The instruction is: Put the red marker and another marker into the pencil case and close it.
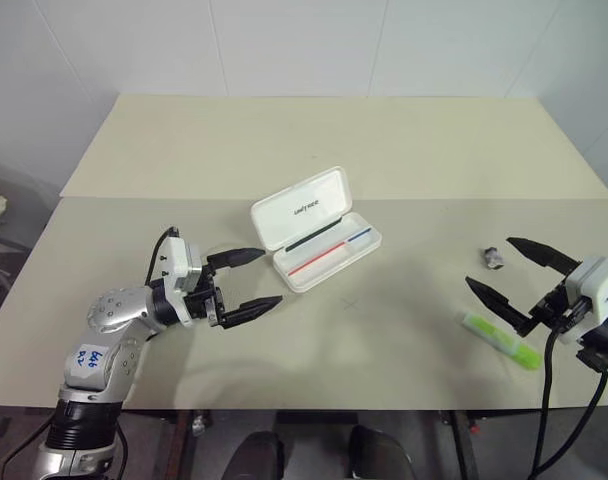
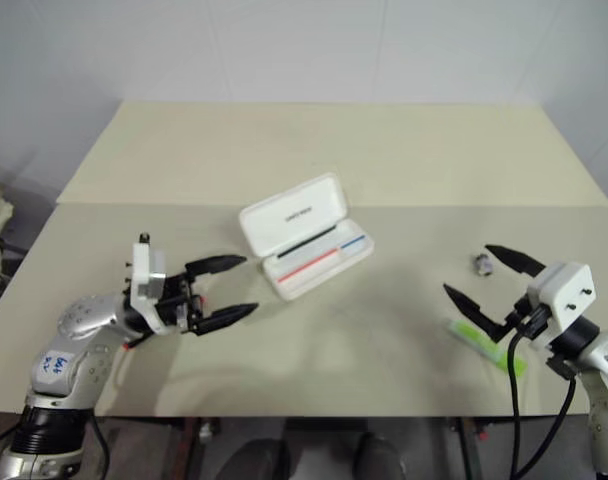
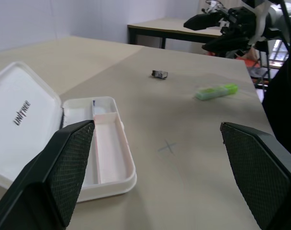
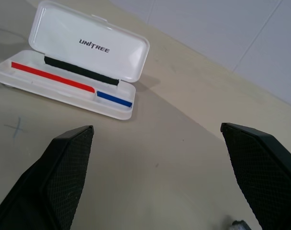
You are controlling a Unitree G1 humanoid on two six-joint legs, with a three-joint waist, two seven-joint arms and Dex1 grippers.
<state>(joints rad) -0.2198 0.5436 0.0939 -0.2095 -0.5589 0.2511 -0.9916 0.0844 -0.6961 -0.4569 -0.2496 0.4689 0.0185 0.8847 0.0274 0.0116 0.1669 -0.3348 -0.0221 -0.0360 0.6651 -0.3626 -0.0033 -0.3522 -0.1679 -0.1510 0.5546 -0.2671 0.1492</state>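
The pencil case [image 1: 317,229] lies open just above the middle of the head views, its lid tipped back toward the upper left and its translucent tray facing the lower right. In the tray there is a thin red-and-blue strip on the divider and, along the hinge side, a thin black strip [image 4: 81,71]; no chunky marker is in it yet. The pale-green highlighter [image 1: 500,339] lies flat on the table [image 1: 384,150] at the lower right of the head views, well apart from the case, with a small grey metallic lump [image 1: 494,258] further up from it. I cannot find the red marker in any view, so it cannot be placed from here.

The left gripper [image 1: 252,281] hovers left of the case with its fingers spread wide and nothing between them. The right gripper [image 1: 514,279] hangs above the highlighter, likewise spread and empty (the lower finger crosses over the highlighter's near end in the head views, but contact cannot be confirmed).

The step in hand looks like picking up the highlighter with the right gripper. To do it well, I would lower the fingers so they straddle the barrel across its width near mid-length, close squarely, and keep clear of the grey lump.
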